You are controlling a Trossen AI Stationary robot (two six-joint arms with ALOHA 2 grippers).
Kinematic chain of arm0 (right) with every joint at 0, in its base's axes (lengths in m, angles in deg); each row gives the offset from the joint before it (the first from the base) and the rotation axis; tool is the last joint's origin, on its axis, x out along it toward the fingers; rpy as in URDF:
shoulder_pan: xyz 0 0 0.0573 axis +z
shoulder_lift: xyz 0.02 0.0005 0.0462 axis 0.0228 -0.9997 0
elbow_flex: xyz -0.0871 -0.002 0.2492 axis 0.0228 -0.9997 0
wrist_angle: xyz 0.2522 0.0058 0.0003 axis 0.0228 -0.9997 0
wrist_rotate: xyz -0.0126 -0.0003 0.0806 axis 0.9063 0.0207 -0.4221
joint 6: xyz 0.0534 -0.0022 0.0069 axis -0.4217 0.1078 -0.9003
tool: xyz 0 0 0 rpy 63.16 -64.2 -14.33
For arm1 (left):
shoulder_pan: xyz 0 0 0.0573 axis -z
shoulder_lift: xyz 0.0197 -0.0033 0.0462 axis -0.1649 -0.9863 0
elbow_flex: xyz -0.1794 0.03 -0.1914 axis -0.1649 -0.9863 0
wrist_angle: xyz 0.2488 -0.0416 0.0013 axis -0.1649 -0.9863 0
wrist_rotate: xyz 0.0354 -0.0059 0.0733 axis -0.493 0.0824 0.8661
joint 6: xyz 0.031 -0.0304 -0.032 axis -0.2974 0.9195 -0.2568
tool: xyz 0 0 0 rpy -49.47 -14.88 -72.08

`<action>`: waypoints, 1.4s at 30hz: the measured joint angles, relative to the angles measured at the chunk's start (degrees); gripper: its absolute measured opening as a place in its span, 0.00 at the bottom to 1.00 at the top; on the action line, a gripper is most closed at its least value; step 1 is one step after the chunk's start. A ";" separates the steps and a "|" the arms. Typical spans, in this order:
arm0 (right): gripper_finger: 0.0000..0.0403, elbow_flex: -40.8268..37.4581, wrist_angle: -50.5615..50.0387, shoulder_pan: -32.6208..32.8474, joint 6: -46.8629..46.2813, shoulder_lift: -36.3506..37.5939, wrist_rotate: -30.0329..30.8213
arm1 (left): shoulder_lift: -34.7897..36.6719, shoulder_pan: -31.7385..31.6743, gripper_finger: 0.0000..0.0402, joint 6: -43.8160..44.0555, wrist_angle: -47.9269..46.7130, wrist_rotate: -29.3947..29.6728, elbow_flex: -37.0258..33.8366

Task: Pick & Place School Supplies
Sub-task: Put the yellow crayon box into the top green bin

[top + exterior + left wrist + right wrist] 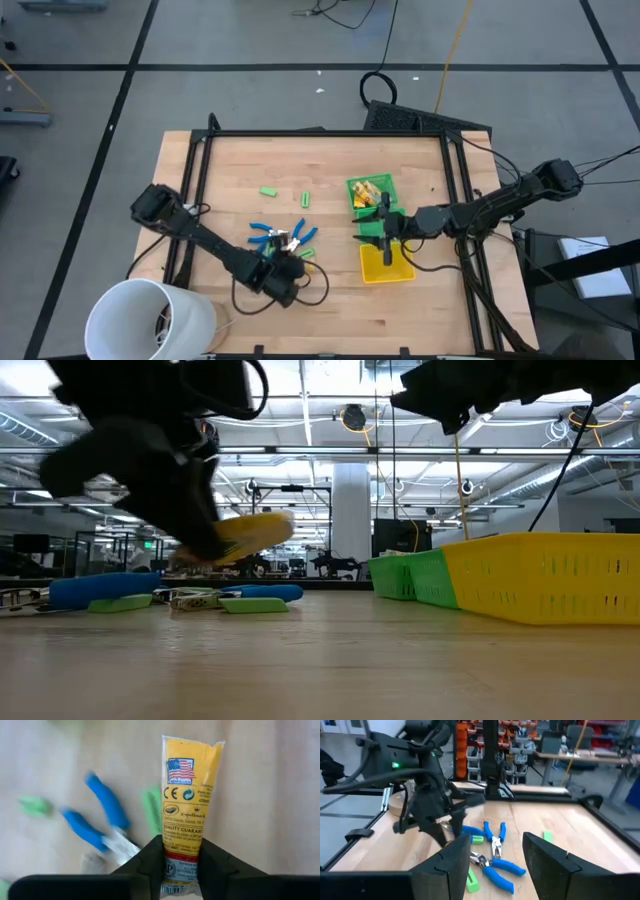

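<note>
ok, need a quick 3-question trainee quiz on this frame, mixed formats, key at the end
1. True or false: the left gripper is shut on the yellow crayon pack.
2. Where is the right gripper?
A. over the white cup
B. by the green bin and the yellow bin
C. off the table
3. Fill in: the pliers on the table have ___ handles.

Key
1. True: in the left wrist view the fingers clamp its lower end, and the low view shows it clear of the tabletop.
2. B, with its jaws open and empty.
3. Blue.
</note>
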 joint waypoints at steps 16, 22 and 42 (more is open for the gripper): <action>0.44 0.04 0.96 -12.82 -8.96 -7.16 -2.21 | 0.07 -12.63 0.25 -46.06 17.66 26.67 0.11; 0.57 0.04 5.58 -17.11 -13.59 -9.56 -12.56 | 0.11 -15.08 0.25 -58.28 27.06 28.05 0.15; 0.61 0.00 8.76 -19.71 -16.86 -11.63 -13.70 | 0.17 -18.49 0.24 -65.51 40.60 21.45 0.20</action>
